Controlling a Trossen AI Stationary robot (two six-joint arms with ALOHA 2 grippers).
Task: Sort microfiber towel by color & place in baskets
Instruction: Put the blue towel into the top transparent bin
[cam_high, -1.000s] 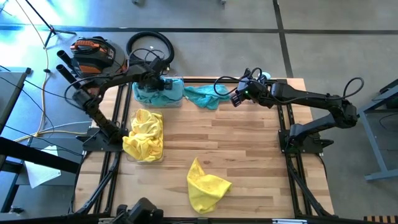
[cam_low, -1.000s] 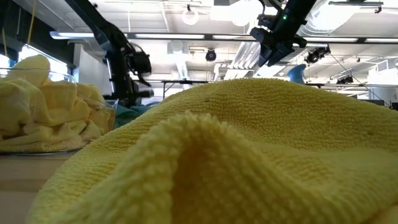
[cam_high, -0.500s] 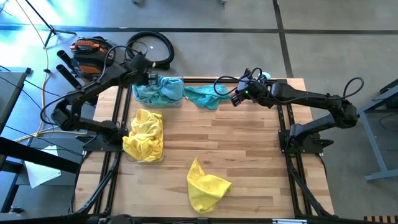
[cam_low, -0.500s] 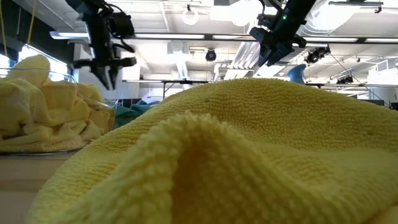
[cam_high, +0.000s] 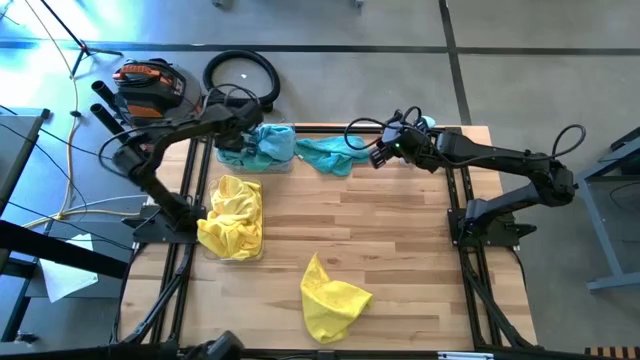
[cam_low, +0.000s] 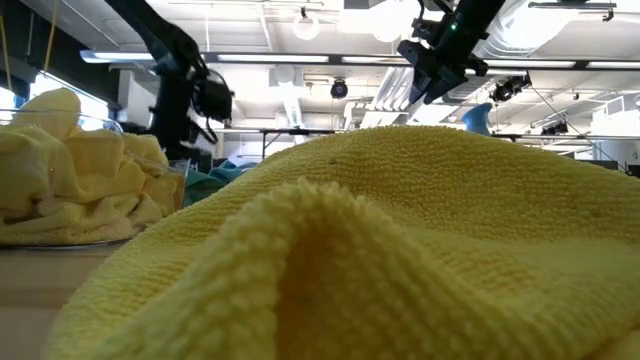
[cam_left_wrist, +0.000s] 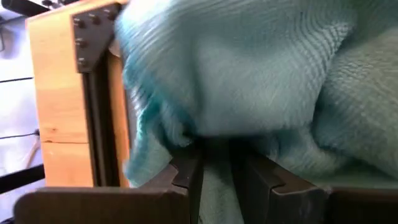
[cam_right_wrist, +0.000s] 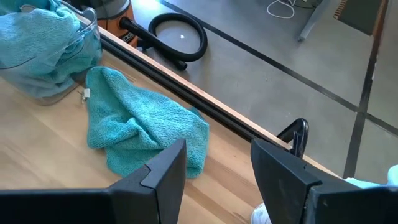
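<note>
Left hand (cam_left_wrist: 214, 171) pinching teal towel (cam_left_wrist: 249, 81)

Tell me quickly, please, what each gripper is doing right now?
Left gripper: shut on a fuzzy teal cloth at the clear plastic basket.
Right gripper: open, empty, above the loose teal towel.

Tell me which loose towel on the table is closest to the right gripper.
The teal towel by the far edge, just ahead of the right gripper; the yellow towel lies near the front.
</note>
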